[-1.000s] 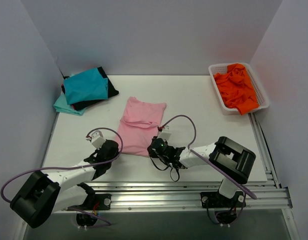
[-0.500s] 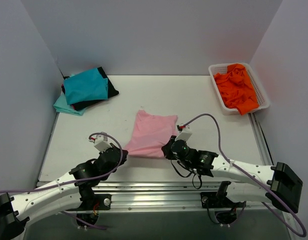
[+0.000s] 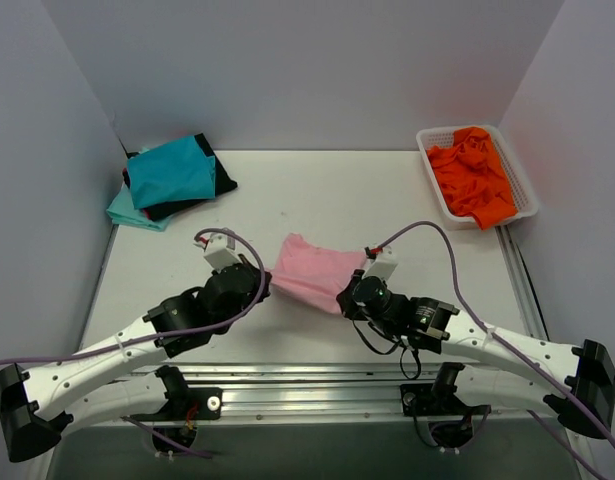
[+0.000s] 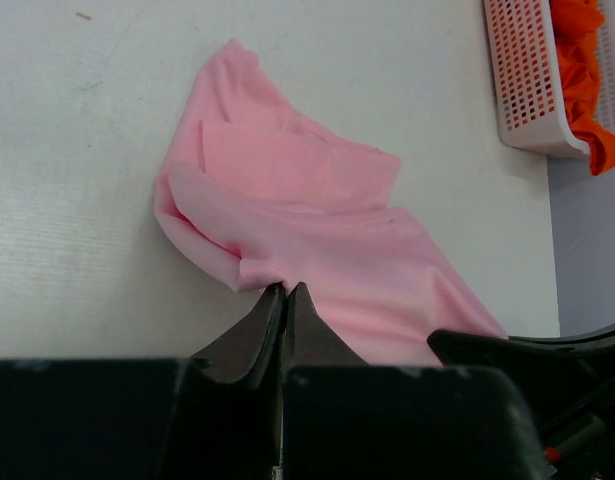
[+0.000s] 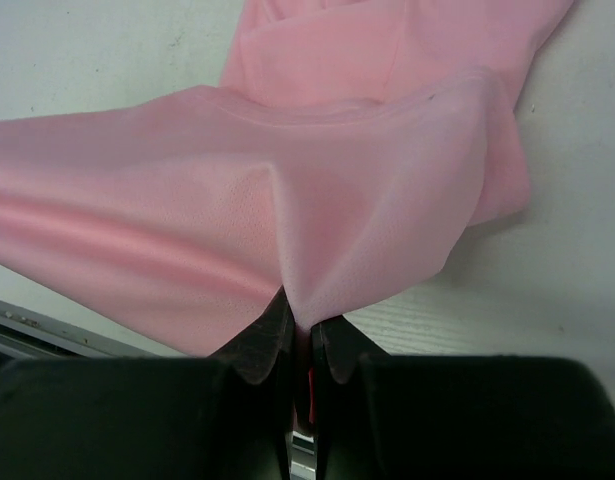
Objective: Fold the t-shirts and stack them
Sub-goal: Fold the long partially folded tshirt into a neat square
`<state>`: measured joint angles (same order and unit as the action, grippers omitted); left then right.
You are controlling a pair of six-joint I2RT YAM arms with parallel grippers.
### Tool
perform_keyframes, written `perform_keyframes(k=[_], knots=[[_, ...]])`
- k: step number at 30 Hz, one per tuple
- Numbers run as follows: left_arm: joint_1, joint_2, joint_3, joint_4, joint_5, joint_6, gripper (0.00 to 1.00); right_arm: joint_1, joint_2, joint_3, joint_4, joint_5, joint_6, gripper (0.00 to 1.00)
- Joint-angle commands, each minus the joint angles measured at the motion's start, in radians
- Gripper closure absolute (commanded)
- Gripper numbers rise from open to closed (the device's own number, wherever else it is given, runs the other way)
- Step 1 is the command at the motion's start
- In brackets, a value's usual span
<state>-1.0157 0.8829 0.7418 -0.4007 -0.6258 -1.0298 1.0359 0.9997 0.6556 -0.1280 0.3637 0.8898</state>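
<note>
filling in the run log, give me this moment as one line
phase: mid-fold | left gripper: shut on pink t-shirt | right gripper: shut on pink t-shirt | folded stack: back left corner

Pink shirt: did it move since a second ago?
Yes. The pink t-shirt has slid right, away from the folded stack and toward the basket, bunching up between the left gripper and right gripper.

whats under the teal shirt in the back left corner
A black t-shirt shows under the teal t-shirt, and a pale aqua t-shirt sticks out lowest. Anything else beneath is covered.
</note>
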Motion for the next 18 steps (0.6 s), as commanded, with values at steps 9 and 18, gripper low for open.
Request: perform_keyframes(k=[9, 18], knots=[[0.031, 0.194, 0.255, 0.085, 0.009, 0.198, 0.98, -0.034, -0.047, 0.065, -0.148, 0.1, -0.022, 1.0], [0.205, 0.345, 0.315, 0.183, 0.262, 0.24, 0.97, -0.301, 0.095, 0.068, 0.006, -0.083, -0.138, 1.0]])
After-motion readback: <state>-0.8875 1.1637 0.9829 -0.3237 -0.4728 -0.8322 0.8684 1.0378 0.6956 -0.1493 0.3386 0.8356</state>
